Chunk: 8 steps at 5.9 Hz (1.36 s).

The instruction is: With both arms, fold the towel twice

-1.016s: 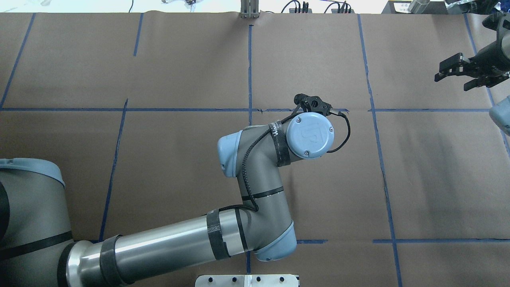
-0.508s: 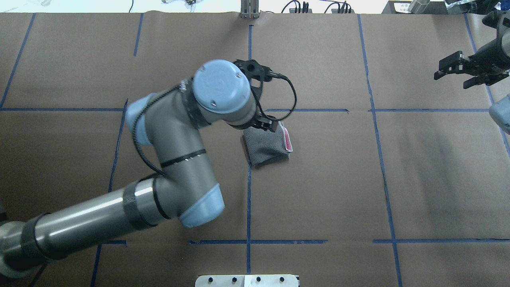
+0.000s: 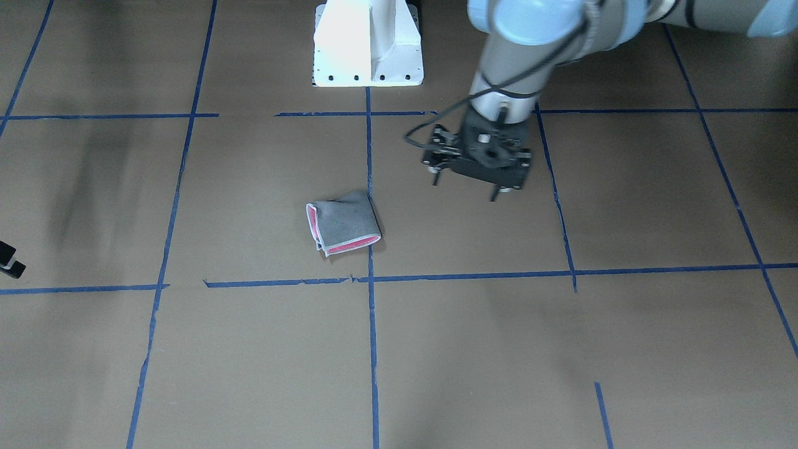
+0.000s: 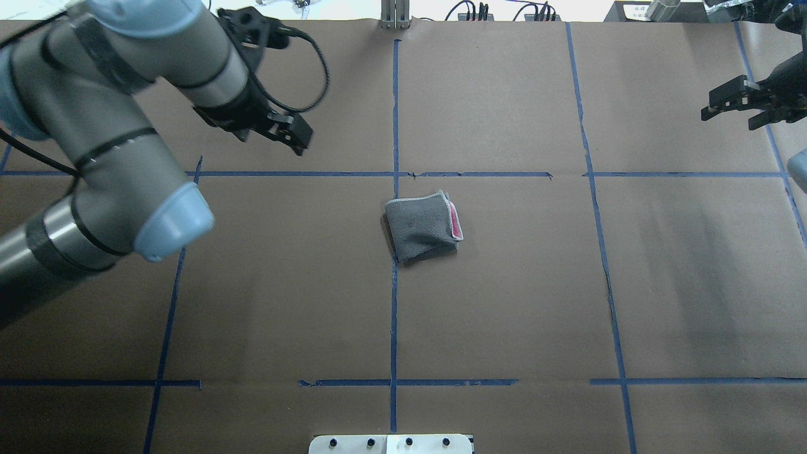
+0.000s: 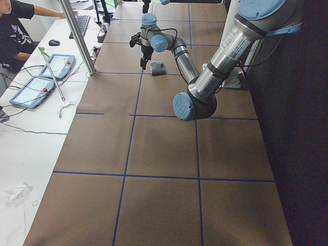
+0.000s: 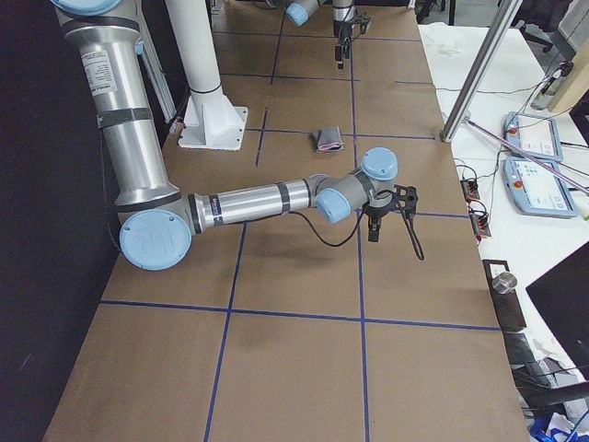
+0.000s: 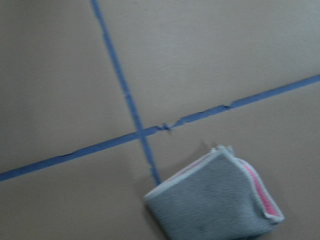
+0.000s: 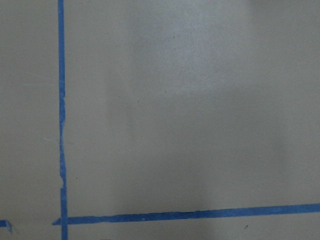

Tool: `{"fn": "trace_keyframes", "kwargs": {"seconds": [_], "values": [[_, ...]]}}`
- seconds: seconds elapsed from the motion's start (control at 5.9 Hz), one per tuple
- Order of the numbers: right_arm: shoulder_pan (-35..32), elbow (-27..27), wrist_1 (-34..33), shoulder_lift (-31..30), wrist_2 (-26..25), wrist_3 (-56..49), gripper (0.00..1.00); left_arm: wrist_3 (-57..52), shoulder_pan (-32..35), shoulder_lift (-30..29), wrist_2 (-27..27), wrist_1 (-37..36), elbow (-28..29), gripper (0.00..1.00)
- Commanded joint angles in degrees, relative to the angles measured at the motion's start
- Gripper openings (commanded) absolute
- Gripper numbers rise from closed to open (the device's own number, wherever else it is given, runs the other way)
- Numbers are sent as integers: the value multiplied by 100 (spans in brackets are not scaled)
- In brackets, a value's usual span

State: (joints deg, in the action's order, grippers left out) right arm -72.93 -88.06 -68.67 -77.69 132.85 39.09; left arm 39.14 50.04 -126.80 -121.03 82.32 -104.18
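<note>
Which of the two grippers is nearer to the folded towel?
The left gripper, upper left in the overhead view, is nearer to the towel; the right gripper sits at the far right edge.

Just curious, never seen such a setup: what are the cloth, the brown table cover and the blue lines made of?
The towel: soft, fuzzy matte fabric, likely terry; grey outside, pink inside, pale stitched edge. The table cover: looks like matte brown paper, with no weave or grain showing; could be thin card. The blue lines: probably tape, as the strips show torn, jagged breaks.

Towel (image 4: pixel 421 226) on table (image 4: pixel 517 302) — beside tape crossing (image 4: pixel 395 174)
</note>
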Motion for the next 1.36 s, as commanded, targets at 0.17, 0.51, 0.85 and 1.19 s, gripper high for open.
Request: {"fn": "trace_keyframes", "kwargs": {"seconds": [0.17,0.51,0.85,1.19], "values": [[-747,-123,-1197,-9,5,-2355,100,-2771,2065,1119,-1420,-1092,142,100],[-1179,-264,-2068,-175,5,-3455,100,-4905,3138,1245,-1423,-1464,1646,100],[-1399,-247,-2106,-613,5,-4020,100,-6301,3879,1385,-1432,-976,3004,100],[-1426,-185,-2037,-930,-4,-4084,100,-6419,4100,1903,-1440,209,3664,100]]}}
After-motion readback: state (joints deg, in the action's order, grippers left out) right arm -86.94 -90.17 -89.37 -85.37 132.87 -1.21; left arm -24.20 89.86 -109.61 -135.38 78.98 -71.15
